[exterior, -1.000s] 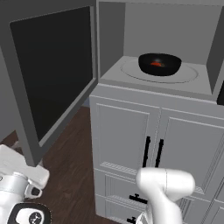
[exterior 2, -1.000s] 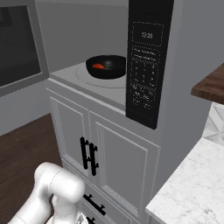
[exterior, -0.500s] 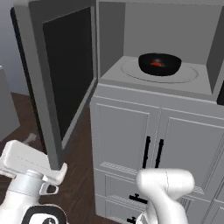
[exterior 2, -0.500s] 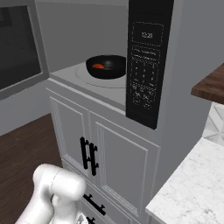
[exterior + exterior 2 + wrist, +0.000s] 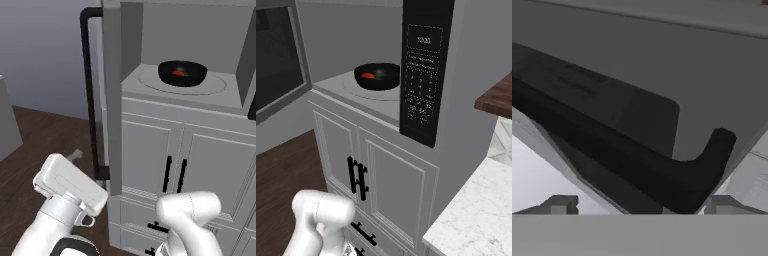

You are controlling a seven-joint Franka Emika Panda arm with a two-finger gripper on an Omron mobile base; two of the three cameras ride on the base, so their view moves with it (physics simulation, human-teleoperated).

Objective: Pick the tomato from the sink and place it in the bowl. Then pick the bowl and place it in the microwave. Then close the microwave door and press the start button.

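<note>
The black bowl [image 5: 182,73] sits on the round turntable inside the open grey microwave [image 5: 235,45], and the red-orange tomato [image 5: 179,73] lies in it. In the right base view the bowl [image 5: 377,76] and tomato [image 5: 368,76] are just left of the black control panel [image 5: 423,70]. The microwave door [image 5: 112,95] stands nearly edge-on in the left base view, its black handle [image 5: 89,95] facing left. My gripper [image 5: 642,205] is open, right up against the door's outer face, and the black handle [image 5: 662,172] crosses between its fingertips [image 5: 562,204]. The sink is out of view.
White cabinet doors with black handles [image 5: 175,175] fill the front under the microwave. A marble counter [image 5: 476,220] lies at the right with a wooden shelf [image 5: 496,97] above it. Dark wood floor [image 5: 35,135] spreads to the left.
The microwave door has swung toward the opening, from showing its dark glass to nearly edge-on. My hand has followed it up and to the right. The bowl has not moved.
</note>
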